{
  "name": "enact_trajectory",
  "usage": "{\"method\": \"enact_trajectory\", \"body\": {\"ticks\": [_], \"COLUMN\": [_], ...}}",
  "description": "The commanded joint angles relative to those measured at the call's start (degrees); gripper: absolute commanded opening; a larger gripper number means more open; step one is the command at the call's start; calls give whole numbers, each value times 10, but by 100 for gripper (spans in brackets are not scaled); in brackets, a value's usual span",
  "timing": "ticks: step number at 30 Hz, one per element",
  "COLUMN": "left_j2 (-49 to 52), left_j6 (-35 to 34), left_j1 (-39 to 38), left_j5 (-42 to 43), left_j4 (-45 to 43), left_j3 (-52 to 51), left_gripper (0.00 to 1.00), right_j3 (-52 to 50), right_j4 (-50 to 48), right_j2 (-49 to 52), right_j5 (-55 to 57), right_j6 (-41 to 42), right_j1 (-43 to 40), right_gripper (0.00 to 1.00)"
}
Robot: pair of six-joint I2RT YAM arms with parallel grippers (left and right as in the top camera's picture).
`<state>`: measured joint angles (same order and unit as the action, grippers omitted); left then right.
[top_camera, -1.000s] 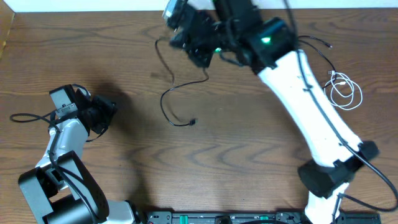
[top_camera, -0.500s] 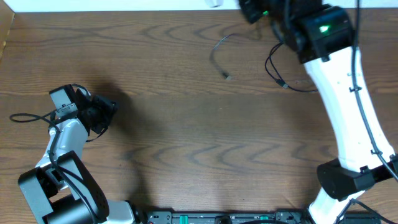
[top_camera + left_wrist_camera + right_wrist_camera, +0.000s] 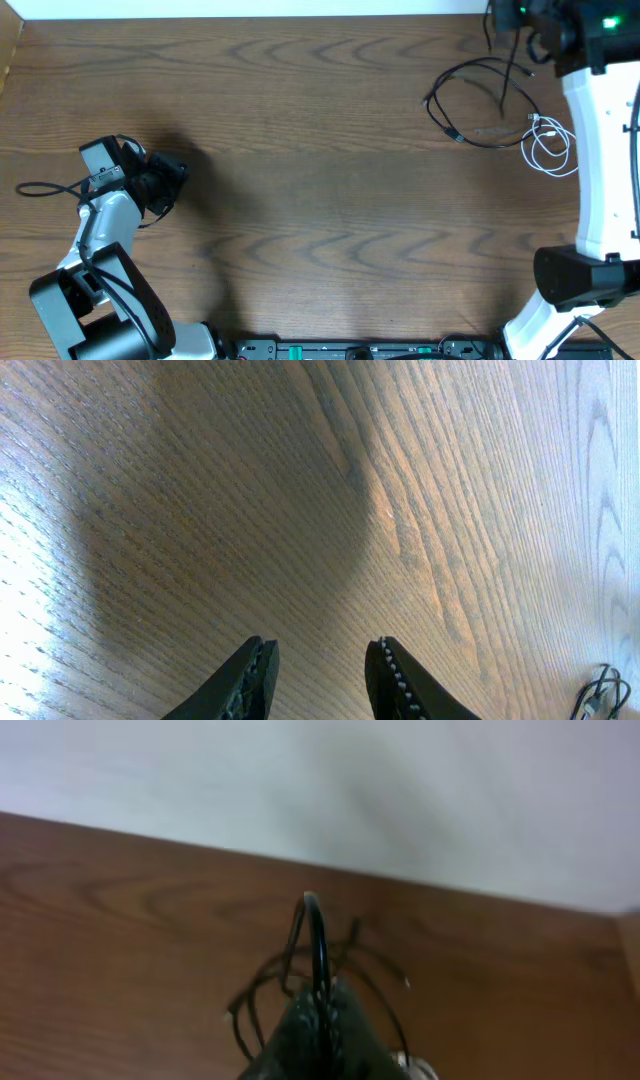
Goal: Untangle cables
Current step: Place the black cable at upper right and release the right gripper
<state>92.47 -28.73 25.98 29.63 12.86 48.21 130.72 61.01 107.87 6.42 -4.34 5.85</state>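
One black cable lies in loose loops at the far right of the table. Another hangs from my right gripper at the table's back edge. The right wrist view shows that gripper shut on a black cable, which sticks up in a loop above the fingertips while the other lies on the wood behind. The coiled white cable rests just right of the black loops and touches them. At the left my left gripper stands open over bare wood, holding nothing.
The white right arm runs down the right edge to its base. A thick black wire trails left from the left arm. A pale wall stands behind the table's back edge. A small dark wire end shows at the left wrist view's corner.
My right arm has swung right along the back edge, carrying one black cable from the table's far middle to above the other, which already lay beside the white cable. The left arm has not moved.
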Motion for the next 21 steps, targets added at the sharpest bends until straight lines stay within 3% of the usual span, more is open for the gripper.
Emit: {"method": "enact_trajectory", "body": {"ticks": [1,5,7,11,18,21], "left_j2": [0,0,0,0,0,0], "left_j6": [-5,-5,-5,-5,-5,-5], "left_j1": [-1,-1,-1,-1,-1,-11], "left_j5": [-4,-4,-4,-4,-3,-3], "left_j4": [0,0,0,2,4,4], "left_j3": [-3,-3,-3,-3,-3,-3], "left_gripper": [34,34,34,34,34,24], "right_j3": [3,3,3,3,-4,-12], "right_j4": [21,47,55,73,128,150], "right_j2": [17,30,38,56,86,103], "right_j5": [5,5,5,4,-82,-125], "right_j6": [17,17,17,18,17,18], "right_j1": [-13,-15,-15,-15,-15,-13], "right_gripper": [9,31,48,73,88,98]}}
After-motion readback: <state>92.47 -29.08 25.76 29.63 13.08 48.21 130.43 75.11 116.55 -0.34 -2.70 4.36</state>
